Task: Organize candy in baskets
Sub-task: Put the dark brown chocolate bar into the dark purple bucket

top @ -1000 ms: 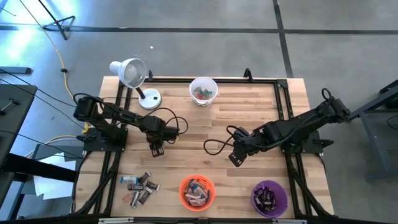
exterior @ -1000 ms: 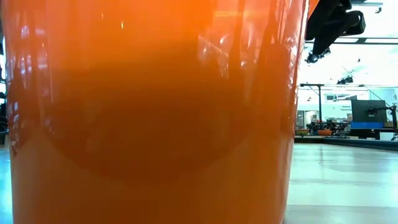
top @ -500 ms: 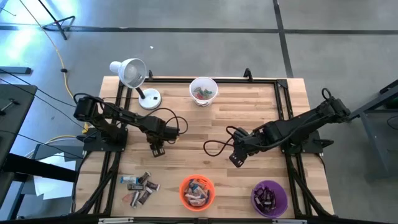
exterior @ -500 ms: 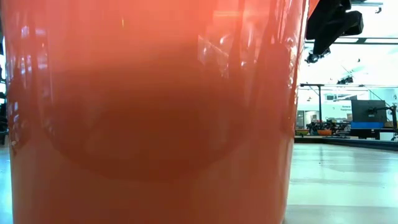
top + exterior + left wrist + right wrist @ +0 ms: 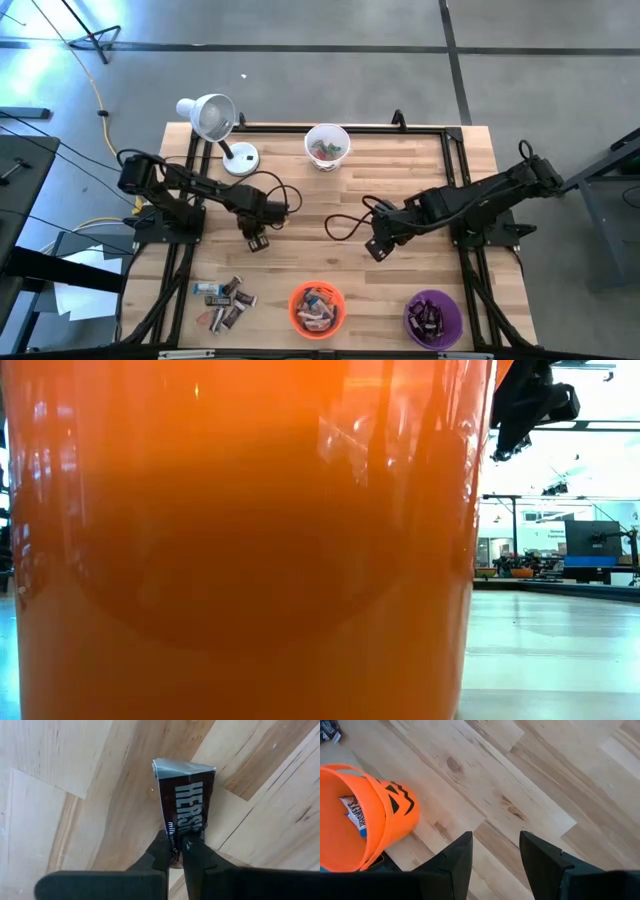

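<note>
The left gripper (image 5: pixel 256 240) hangs over the left middle of the light wooden table (image 5: pixel 330 200) in the high view. Its two dark fingers (image 5: pixel 161 854) are clenched on the lower end of a dark brown chocolate bar with silver letters and a silver torn-looking end (image 5: pixel 186 807); the bar points away from the wrist, above the bare planks.

The right gripper (image 5: pixel 375 250) is near the centre of the table, a little right of the middle of the frame. Its fingers (image 5: pixel 460 855) stand apart with only bare wood between them, so it is released and holds nothing.

The orange round plastic basket with a black pumpkin face (image 5: pixel 317 308) stands at the lower centre of the high view and has several wrapped candies inside (in the low view its wall (image 5: pixel 240 560) fills almost the whole frame). The purple round plastic basket (image 5: pixel 433 318) is at the lower right with dark pieces in it. The white round plastic basket (image 5: pixel 327 146) is at the upper centre, also with some candy.

A loose heap of small wrapped candies (image 5: pixel 225 300) lies at the lower left, left of the orange basket. A white desk lamp with a cone shade (image 5: pixel 212 120) stands at the upper left corner of the table.
</note>
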You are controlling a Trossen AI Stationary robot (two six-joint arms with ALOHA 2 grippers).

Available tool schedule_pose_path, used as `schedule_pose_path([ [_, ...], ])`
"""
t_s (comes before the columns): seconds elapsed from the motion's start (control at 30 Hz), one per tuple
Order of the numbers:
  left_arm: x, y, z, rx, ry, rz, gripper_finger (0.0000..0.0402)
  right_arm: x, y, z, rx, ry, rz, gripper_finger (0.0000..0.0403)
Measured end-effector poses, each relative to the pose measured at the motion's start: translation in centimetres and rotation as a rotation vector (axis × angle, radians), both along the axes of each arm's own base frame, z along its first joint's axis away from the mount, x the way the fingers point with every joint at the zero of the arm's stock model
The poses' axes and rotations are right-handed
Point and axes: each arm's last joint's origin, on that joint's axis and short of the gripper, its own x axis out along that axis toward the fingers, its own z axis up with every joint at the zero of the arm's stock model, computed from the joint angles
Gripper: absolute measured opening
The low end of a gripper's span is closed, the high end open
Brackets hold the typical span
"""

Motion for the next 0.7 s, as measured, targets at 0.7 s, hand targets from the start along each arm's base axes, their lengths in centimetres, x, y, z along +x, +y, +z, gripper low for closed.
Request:
schedule_pose_path([
  [0.7,-0.6,2.3,5.9,0.076,-0.328,0.210,0.0002,0.1,-0.4,0.1,-0.122,-0.040,-0.045,0.0158],
])
